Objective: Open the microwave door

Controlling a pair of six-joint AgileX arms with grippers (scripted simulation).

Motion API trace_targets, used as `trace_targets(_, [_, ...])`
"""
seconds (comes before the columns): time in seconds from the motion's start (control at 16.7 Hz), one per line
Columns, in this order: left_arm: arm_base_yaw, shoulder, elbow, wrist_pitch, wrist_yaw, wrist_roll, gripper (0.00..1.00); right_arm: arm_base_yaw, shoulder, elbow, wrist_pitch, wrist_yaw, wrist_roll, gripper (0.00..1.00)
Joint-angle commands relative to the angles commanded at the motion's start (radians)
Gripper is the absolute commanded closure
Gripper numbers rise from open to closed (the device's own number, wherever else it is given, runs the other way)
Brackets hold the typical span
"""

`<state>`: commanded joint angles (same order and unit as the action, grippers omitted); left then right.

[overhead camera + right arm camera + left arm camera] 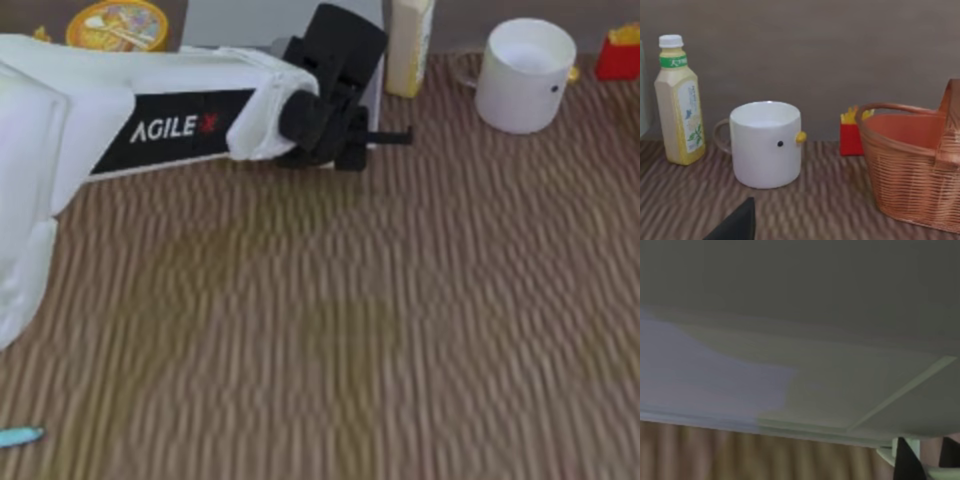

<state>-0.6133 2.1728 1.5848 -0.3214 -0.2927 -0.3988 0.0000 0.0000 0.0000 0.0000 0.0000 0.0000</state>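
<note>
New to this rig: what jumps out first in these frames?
The white left arm sweeps in from the table's left, its black hand at the far edge against the silver microwave; the left wrist view is filled by the pale grey microwave. To the right stand a yellow bottle and a white cup; the right wrist view adds a woven basket.

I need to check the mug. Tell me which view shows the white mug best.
The right wrist view: the white mug stands whole, side-on, with its handle, dot eye and yellow beak. The top view shows it from above at the table's far right. The left wrist view shows none of it.
</note>
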Motion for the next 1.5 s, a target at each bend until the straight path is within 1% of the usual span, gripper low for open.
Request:
trace_targets(0.12, [-0.009,0.004,-0.004,0.001,0.008,-0.001,1.00,0.000,0.000,0.000,0.000,0.000,0.000,0.00])
trace_targets(0.48, [0.012,-0.053,-0.088,0.053,0.052,0.069,1.00,0.000,0.000,0.000,0.000,0.000,0.000,0.00])
trace_targets(1.5, [0.012,-0.054,-0.090,0.054,0.053,0.070,1.00,0.000,0.000,0.000,0.000,0.000,0.000,0.00])
